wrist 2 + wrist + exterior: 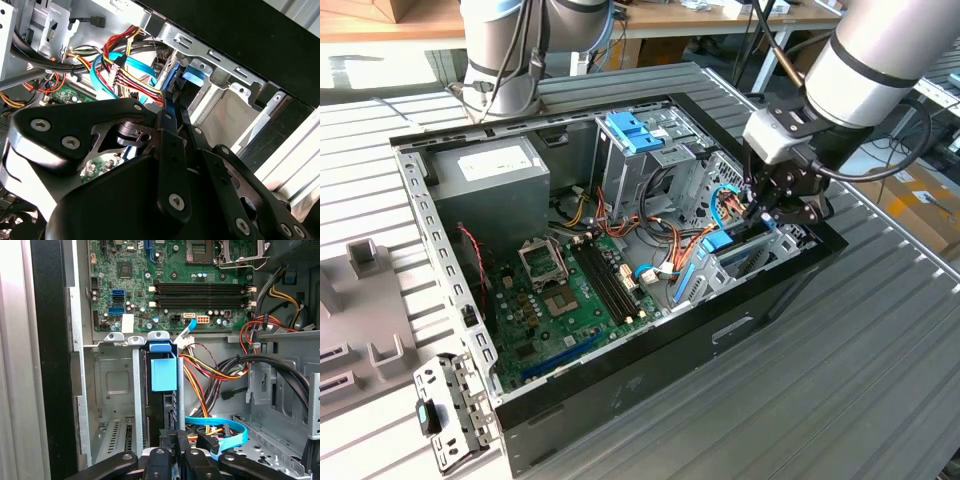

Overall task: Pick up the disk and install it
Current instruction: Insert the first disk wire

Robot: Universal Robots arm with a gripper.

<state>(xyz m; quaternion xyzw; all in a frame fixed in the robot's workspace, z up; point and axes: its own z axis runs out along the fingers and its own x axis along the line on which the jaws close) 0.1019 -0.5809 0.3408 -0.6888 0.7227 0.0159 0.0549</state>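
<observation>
gripper: the gripper (772, 205) sits low inside the open computer case (650, 350), at the drive cage (760, 250) near the case's front corner on the exterior view's right.
jaws: nearly closed, pinched onto the end of the disk; in both wrist views the black fingers (170, 150) squeeze a thin dark edge with blue trim.
disk: the disk (162, 390) stands on edge in a slot of the drive cage, partly down in it, blue rail and blue tab on show. In the exterior view the disk (720, 245) shows as a blue strip just below the gripper.
seating: can't tell whether it's fully home.
cables: a flat blue cable (225, 432) and a red/yellow/black wire bundle (210, 372) run just beside the disk, next to the fingers.
board: the motherboard (565, 295) lies flat on the case floor, beyond the cage.
psu: a grey power supply (490, 185) sits in the far corner of the case, well apart from the gripper.
other: a pale blue tray (635, 130) on the upper bay.
</observation>
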